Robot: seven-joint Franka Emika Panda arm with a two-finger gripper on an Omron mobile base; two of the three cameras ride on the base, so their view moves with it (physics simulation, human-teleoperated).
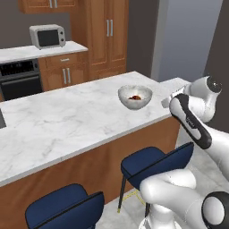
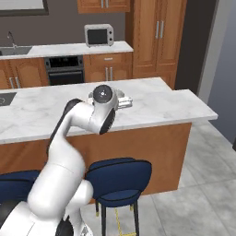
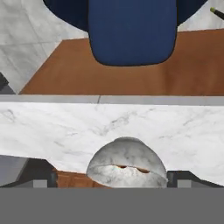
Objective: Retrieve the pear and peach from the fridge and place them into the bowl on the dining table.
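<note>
The glassy bowl (image 1: 135, 97) stands on the dining table's marble top (image 1: 67, 120), near its right end. A small reddish-orange piece (image 1: 134, 97) lies inside it; I cannot tell which fruit it is, and the pear is not distinguishable. My gripper (image 1: 166, 102) hovers just right of the bowl, partly hidden behind the arm's joint in the right base view (image 2: 123, 102). In the hand view the bowl (image 3: 127, 159) sits low between the wide-apart fingertips (image 3: 41, 178), with orange bits at its rim. The gripper (image 3: 114, 180) is open and holds nothing. The light-grey fridge (image 1: 185, 40) stands behind the table's right end.
Blue stools (image 1: 154, 163) (image 1: 67, 208) stand along the table's near side, one right under the arm (image 2: 119, 177) (image 3: 131, 30). Wooden cabinets, an oven (image 1: 20, 78) and a microwave (image 1: 47, 36) line the back wall. The table's right edge (image 2: 205, 113) is close to the bowl.
</note>
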